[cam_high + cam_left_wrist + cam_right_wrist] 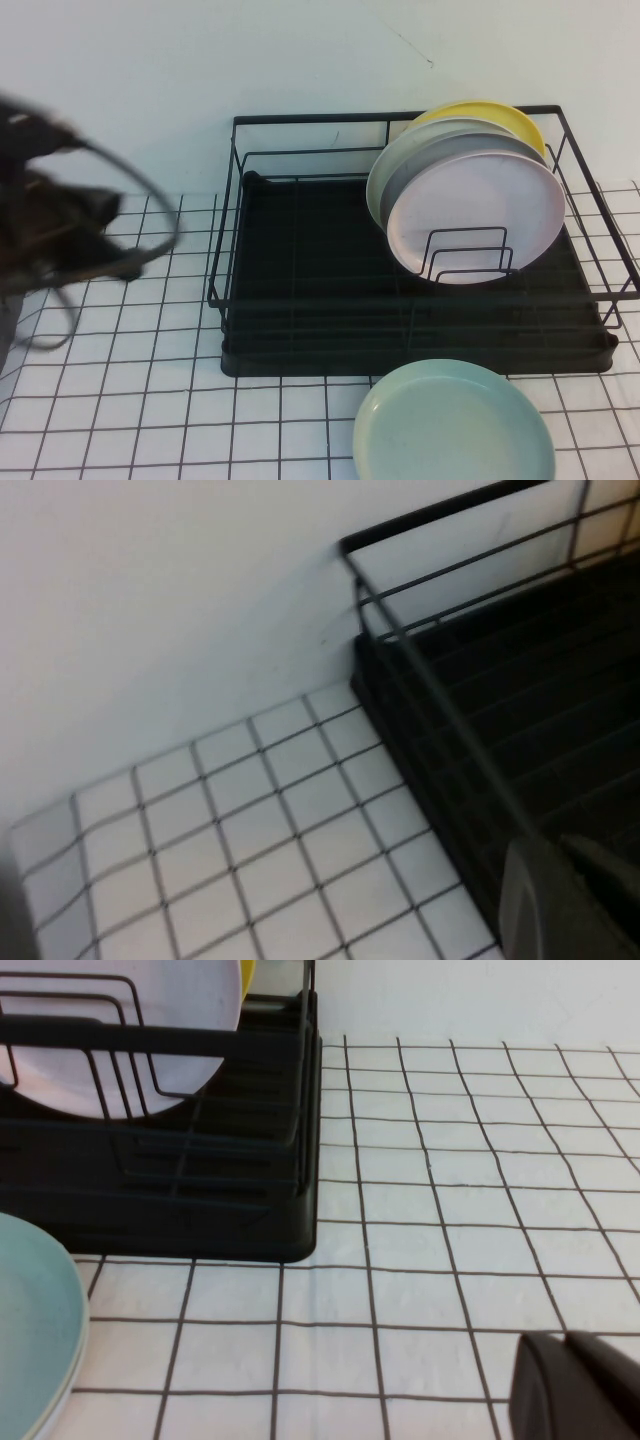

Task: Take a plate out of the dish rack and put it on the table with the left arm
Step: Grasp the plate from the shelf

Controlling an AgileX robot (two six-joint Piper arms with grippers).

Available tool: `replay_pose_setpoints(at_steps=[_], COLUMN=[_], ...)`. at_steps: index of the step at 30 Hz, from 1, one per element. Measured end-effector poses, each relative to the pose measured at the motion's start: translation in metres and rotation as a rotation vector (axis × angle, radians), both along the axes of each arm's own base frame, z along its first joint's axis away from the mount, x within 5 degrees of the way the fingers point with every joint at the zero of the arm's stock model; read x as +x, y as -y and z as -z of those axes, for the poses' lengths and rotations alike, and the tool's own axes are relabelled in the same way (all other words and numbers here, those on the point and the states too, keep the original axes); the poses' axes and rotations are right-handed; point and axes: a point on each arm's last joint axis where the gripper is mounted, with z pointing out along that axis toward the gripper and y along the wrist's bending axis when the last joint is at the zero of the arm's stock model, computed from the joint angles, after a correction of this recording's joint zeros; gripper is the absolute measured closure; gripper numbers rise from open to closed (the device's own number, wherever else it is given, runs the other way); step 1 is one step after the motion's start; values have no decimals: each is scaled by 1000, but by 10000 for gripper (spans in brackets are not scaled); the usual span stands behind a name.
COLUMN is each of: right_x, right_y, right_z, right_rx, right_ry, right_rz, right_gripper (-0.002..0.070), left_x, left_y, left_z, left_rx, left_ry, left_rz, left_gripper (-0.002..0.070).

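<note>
Mint-green, the nearest plate lies flat on the table at 6 o'clock, touching nothing in the rack and not the one wanted. Behind it stands the rack, black wire over a black tray, filling the centre and 3 o'clock side. In its right half 4 plates lean upright between the dividers: the pink plate is the front one, then a grey plate, a pale plate and a yellow plate at the back.

At 9 o'clock the left arm is a dark blur, well apart from the plates; I cannot tell how its end effector stands, and it grips nothing visible. The right end effector sits low over the table just right of the rack, state likewise unclear.

Judging from this, the reach should cross above the rack's rail, take the pink plate by its left rim, and lift straight up clear of the dividers before swinging out.

No label or writing can be read.
</note>
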Motion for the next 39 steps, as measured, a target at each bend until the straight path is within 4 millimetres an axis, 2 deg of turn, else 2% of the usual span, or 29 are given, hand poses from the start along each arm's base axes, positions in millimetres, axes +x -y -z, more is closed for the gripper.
replay_pose_setpoints(at_steps=[4, 6, 8, 12, 14, 16, 26, 34, 36, 39], right_x=[0, 0, 0, 0, 0, 0, 0, 0, 0, 0], right_y=[0, 0, 0, 0, 0, 0, 0, 0, 0, 0], right_z=[0, 0, 0, 0, 0, 0, 0, 0, 0, 0], right_rx=[0, 0, 0, 0, 0, 0, 0, 0, 0, 0], right_ry=[0, 0, 0, 0, 0, 0, 0, 0, 0, 0], right_rz=[0, 0, 0, 0, 0, 0, 0, 0, 0, 0], right_gripper=[679, 679, 679, 679, 679, 679, 679, 679, 679, 679], left_x=[31, 45, 58, 74, 80, 85, 114, 135, 138, 140], left_y=[41, 65, 88, 131, 148, 165, 212, 234, 237, 238], left_z=[-1, 0, 4, 18, 28, 40, 86, 93, 93, 91], left_rx=[52, 78, 108, 156, 167, 177, 215, 192, 188, 184], left_ry=[23, 40, 60, 88, 92, 88, 169, 199, 206, 210], left_rz=[143, 208, 263, 359, 386, 409, 408, 404, 402, 403], left_gripper=[669, 624, 534, 295, 217, 183, 195, 200, 226, 321])
